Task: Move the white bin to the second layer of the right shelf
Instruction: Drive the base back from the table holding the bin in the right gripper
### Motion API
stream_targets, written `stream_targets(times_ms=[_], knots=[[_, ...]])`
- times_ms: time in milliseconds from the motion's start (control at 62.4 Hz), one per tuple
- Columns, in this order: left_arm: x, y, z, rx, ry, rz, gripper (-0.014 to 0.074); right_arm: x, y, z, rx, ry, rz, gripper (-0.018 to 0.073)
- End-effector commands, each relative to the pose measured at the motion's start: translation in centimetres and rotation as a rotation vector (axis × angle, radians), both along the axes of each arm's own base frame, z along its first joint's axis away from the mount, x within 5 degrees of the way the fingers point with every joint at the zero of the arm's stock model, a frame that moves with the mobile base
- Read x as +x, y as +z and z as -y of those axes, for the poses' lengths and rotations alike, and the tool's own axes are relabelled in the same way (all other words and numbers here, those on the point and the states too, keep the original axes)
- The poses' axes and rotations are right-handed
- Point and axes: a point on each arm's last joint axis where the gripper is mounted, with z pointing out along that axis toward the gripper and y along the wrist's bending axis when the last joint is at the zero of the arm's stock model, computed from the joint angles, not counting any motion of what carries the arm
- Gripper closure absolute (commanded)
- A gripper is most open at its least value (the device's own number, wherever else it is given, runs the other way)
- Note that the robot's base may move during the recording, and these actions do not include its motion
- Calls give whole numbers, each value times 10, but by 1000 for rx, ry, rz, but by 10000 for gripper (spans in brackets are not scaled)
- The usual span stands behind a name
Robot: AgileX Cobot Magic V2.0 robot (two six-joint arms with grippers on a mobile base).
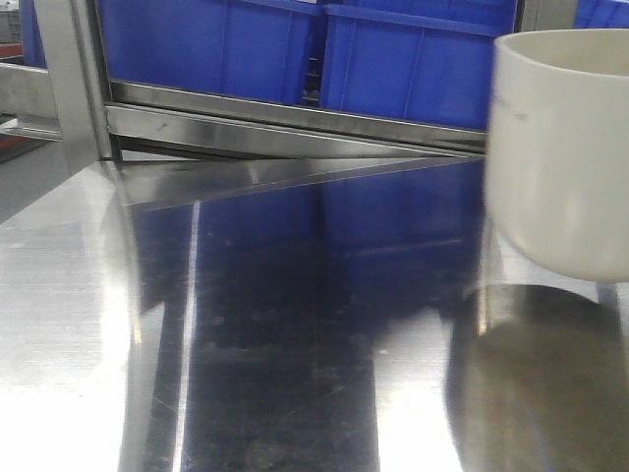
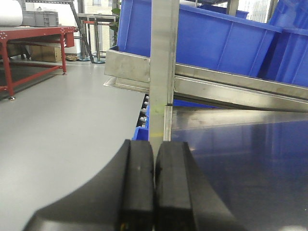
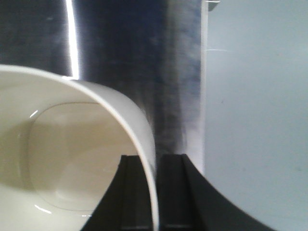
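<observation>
The white bin (image 1: 565, 147) is a glossy cream tub at the right edge of the front view, held a little above the steel tabletop (image 1: 295, 324), its base clear of its dark reflection. In the right wrist view my right gripper (image 3: 154, 163) is shut on the white bin's (image 3: 72, 154) rim wall, one finger inside and one outside; the tub's inside is empty. My left gripper (image 2: 154, 163) is shut and empty, low at the tabletop's left edge, facing a steel rack post (image 2: 163, 67). The roller level of the right shelf is out of view.
Blue plastic crates (image 1: 295, 44) sit on a steel rack rail (image 1: 295, 123) behind the table; they also show in the left wrist view (image 2: 216, 38). The grey floor (image 2: 62, 110) and a red-framed bench (image 2: 29, 43) lie to the left. The table's right edge (image 3: 204, 86) drops to the floor.
</observation>
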Motion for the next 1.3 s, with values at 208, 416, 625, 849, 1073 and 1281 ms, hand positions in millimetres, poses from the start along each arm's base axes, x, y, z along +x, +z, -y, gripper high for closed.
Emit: stream_targets(times_ms=[208,416,625,849,1073,1281], knots=[[-1,-1,-1,-11,7,70,512,-61,9,24,9,16,274,504],[-1,-1,-1,-11,7,70,512,-110,10,27,14,16,367,504],[-1,-1,-1,-11,7,70,512,-159,26,30,21,15,501,504],[-1,-1,-1,-11,7,70,512,-175,29,31,23,15,540,504],[-1,-1,-1,-11,7,70,512,-175,29,31,23,15,540,504],[-1,-1,-1,-11,7,70,512,-175,29,31,23,15,540,504]])
